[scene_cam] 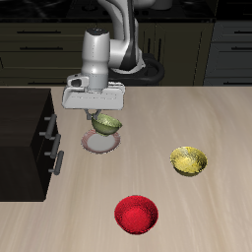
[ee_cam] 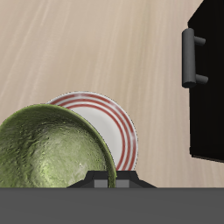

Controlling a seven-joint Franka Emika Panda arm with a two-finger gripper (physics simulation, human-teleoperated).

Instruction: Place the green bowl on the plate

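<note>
The green bowl (scene_cam: 107,124) is olive-green and hangs tilted in my gripper (scene_cam: 101,118), just above the plate (scene_cam: 98,144). The plate has a pinkish-red rim and a pale centre and lies on the table beside the dark cabinet. In the wrist view the green bowl (ee_cam: 52,149) fills the near field, held at its rim by my gripper (ee_cam: 103,181). The plate (ee_cam: 118,131) shows right behind and under the bowl. The fingers are shut on the bowl's rim.
A yellow bowl (scene_cam: 189,159) sits on the table away from the plate. A red bowl (scene_cam: 136,214) sits near the table's front edge. A dark cabinet with handles (scene_cam: 30,143) stands right beside the plate; it also shows in the wrist view (ee_cam: 206,79).
</note>
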